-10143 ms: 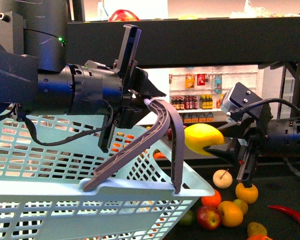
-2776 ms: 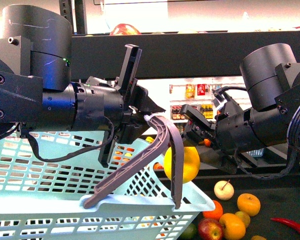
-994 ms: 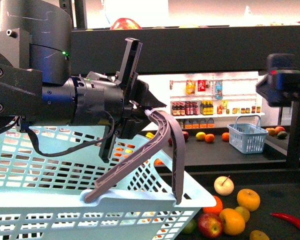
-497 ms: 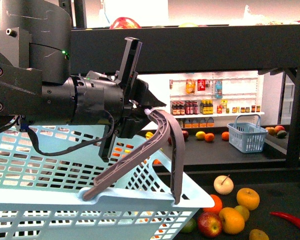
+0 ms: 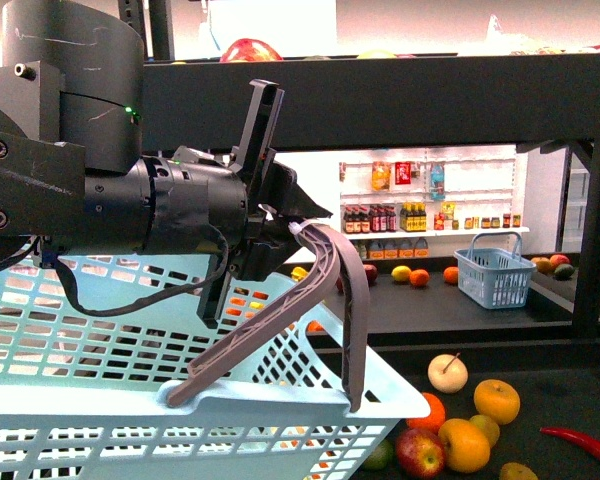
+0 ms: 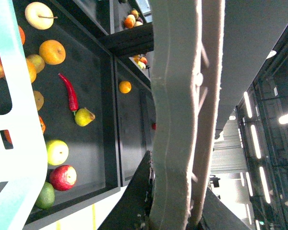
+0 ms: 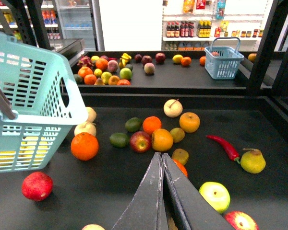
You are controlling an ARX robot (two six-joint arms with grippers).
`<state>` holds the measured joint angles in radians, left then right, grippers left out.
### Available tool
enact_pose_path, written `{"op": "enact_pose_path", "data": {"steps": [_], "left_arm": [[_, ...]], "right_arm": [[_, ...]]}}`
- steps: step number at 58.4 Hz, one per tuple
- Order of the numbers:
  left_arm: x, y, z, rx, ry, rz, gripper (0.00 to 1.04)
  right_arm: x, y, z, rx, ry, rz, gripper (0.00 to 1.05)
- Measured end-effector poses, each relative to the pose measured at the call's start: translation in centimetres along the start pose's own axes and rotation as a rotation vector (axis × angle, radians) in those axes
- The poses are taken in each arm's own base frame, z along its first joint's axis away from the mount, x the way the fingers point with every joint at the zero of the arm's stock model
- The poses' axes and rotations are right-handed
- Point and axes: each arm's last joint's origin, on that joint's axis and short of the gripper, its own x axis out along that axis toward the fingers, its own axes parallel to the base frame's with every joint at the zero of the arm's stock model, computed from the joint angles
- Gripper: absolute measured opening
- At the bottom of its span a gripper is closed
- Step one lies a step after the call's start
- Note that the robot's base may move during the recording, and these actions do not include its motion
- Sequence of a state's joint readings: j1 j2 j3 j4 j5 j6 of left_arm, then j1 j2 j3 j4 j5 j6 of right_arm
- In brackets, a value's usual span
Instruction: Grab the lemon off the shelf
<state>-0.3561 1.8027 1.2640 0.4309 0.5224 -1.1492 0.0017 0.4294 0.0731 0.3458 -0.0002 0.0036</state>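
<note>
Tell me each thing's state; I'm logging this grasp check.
left gripper: shut on handle.
right gripper: shut, empty.
basket: held by its raised handle.
small blue basket: upright on far tier, handle up.
shelf: loose fruit on its tiers.

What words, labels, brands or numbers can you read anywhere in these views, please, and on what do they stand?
No text can be read.
Too small and blurred: the far bottle labels.
Blurred print: the red packet above them.
No print seen: the basket and its handle.
</note>
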Motion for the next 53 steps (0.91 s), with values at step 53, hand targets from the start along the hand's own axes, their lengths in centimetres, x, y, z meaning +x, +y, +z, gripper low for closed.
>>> {"op": "enact_pose_path", "data": {"steps": [53], "left_arm": [[0.0, 0.0, 0.0, 0.0, -0.001, 0.001, 0.09]], "right_arm": [[-3.0, 0.0, -1.5, -0.001, -0.023, 0.0, 0.03]]}}
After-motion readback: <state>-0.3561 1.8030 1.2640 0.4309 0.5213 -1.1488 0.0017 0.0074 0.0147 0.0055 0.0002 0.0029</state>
